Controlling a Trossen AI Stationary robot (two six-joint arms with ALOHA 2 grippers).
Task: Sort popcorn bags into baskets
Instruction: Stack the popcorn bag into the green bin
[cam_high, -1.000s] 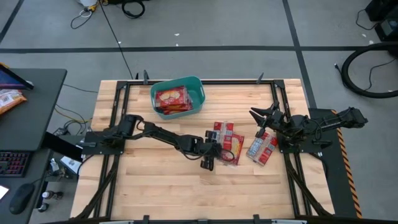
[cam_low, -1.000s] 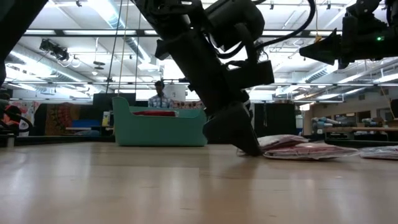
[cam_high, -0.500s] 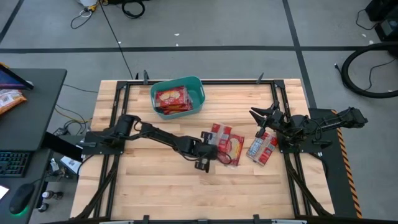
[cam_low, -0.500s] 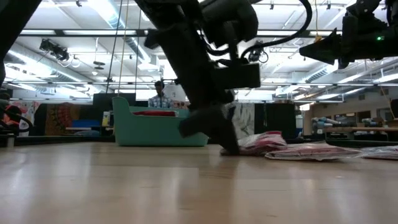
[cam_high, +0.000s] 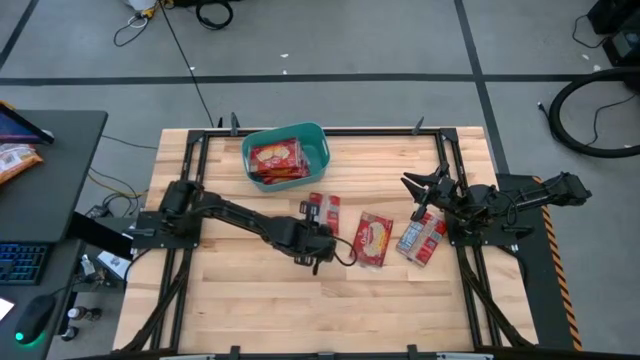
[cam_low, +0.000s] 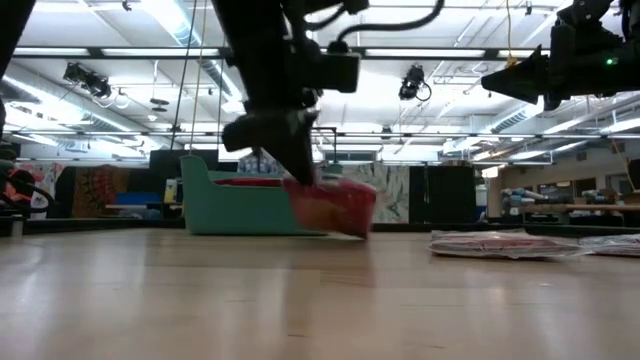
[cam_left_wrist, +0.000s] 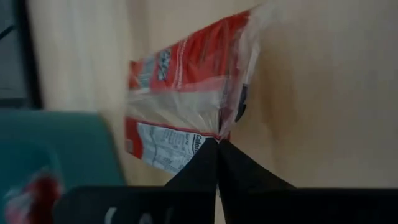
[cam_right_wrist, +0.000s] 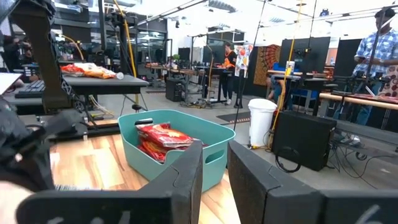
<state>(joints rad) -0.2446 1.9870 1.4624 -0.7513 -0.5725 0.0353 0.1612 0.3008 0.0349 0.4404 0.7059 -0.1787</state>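
Note:
A red popcorn bag (cam_high: 322, 210) hangs from my left gripper (cam_high: 319, 238), which is shut on it at mid-table; in the low view the popcorn bag (cam_low: 335, 205) tilts just above the wood. A second bag (cam_high: 375, 238) lies flat to its right. A third (cam_high: 422, 238) lies under my right arm. The teal basket (cam_high: 285, 155) stands at the far edge with red bags inside (cam_right_wrist: 163, 140). My right gripper (cam_high: 413, 186) hovers high at the right, open, with nothing between its fingers (cam_right_wrist: 186, 174). My left gripper pinches the bag's crimped end seam (cam_left_wrist: 231, 115) between its two fingertips (cam_left_wrist: 217, 149). The fingers slant down from above in the low view. The bag hangs tilted below them, its lower end (cam_low: 345, 230) close over the table.
One of the two loose bags lies between my grippers. Bare wood stretches along the near half of the table (cam_high: 300, 310). A black frame rail (cam_high: 190, 170) runs along each side. Beyond the table stand desks, equipment and people (cam_right_wrist: 379, 43).
My left gripper has shut on the top bag of the middle stack and gone toward the table's left and up. That bag has been drawn off the one beneath it and lifted, now hanging tilted nearer the basket. The lower bag has stayed on the table.

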